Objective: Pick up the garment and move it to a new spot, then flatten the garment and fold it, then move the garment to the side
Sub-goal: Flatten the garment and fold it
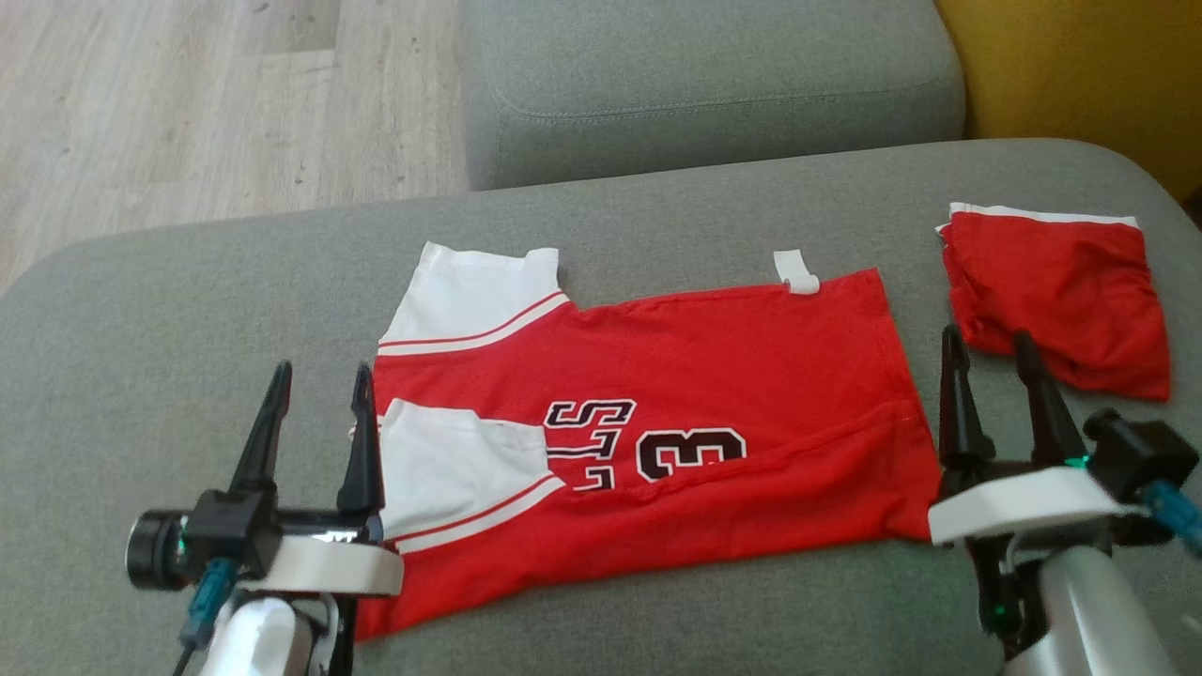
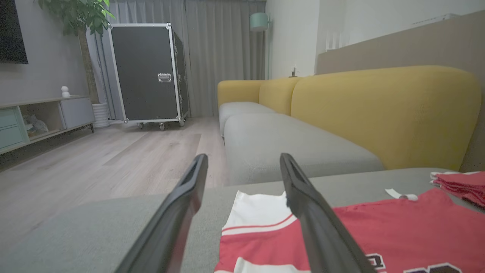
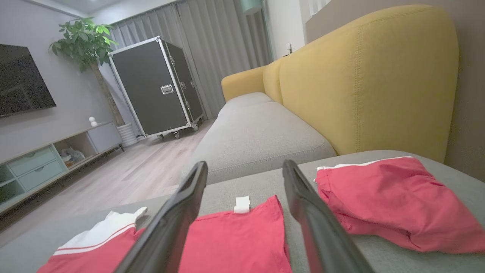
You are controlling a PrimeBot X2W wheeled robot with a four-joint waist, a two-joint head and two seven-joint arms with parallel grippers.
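One lengthwise fold looks made: the red jersey (image 1: 657, 376) lies flat mid-frame on the grey sofa seat (image 1: 141, 310), its near edge turned up over the print. Both grippers stand wide and empty, the left gripper (image 1: 321, 368) at lower left by the sleeve and the right gripper (image 1: 984, 331) at lower right by the hem. More folding and the move aside appear undone.

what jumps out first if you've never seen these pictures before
The red jersey with white sleeves and black lettering, spread across the middle of the grey cushion, catches the eye first. A smaller folded red garment lies apart from it on the right of the cushion. The left gripper and right gripper stand open at the jersey's two ends, holding nothing.
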